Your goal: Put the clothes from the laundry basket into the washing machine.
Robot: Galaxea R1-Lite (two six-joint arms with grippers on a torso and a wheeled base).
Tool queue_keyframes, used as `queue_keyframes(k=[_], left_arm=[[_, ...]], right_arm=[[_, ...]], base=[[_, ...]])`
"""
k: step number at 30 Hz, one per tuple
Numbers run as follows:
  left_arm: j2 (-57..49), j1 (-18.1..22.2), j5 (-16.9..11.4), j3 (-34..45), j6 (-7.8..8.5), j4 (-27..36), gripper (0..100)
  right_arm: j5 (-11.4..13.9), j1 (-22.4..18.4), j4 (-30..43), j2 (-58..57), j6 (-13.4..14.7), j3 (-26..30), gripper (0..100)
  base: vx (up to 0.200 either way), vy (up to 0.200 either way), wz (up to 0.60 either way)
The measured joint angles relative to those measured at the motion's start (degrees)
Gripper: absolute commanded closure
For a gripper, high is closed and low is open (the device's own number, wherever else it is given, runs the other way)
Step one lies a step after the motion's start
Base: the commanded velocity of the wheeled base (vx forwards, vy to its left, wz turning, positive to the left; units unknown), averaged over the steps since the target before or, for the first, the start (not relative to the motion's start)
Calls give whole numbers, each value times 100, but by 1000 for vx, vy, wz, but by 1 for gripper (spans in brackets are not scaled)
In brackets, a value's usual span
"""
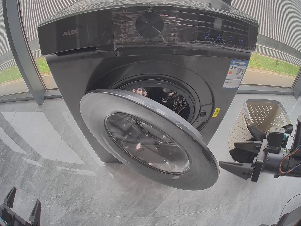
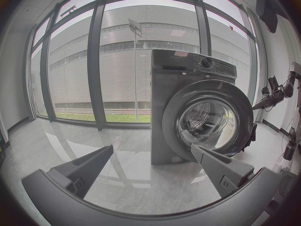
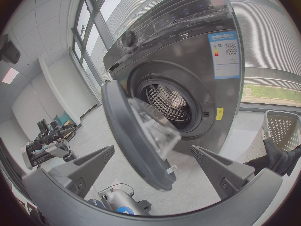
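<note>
The left claw (image 1: pixel 23 201) sat low and nearest, released and empty. The right claw (image 1: pixel 229 154) was also released, empty, just in front of dark clothes (image 1: pixel 238 157) draped over the laundry basket (image 1: pixel 266 109) on the floor, right of the washing machine (image 1: pixel 78 79). The door (image 1: pixel 94 110) stood partly open, its free edge near that claw.

Likely risks: a carried garment snagging the door or dropping short of the drum (image 1: pixel 175 102), or the light basket tipping.

A logo (image 1: pixel 70 33), an energy label (image 1: pixel 235 74) and a yellow sticker (image 1: pixel 215 112) carried print.
</note>
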Motion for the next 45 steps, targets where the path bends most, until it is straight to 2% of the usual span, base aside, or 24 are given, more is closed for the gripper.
queue_keyframes(k=[7,13,18,24,30,37,40,45], left_arm=[[0,-5,0,0,-1,0,0],[0,-2,2,0,-1,0,0],[0,-5,2,0,-1,0,0],[0,0,2,0,-1,2,0],[0,-5,0,0,-1,2,0],[-2,-2,-6,0,-1,5,0],[0,0,-6,0,-1,5,0],[0,-5,-6,0,-1,5,0]], right_arm=[[73,-374,-57,312,9,-141,0],[40,-391,-61,585,-13,-127,0],[60,-236,-50,728,-33,-6,0],[49,221,-61,778,-30,204,0],[2,260,-72,940,-6,66,0],[-356,194,-127,1549,28,-373,0],[-458,182,-349,1894,30,-499,0],[-805,240,-747,2481,27,-667,0]], base=[[0,0,0],[0,0,0],[0,0,0],[0,0,0],[0,0,0],[0,0,0],[0,0,0],[0,0,0]])
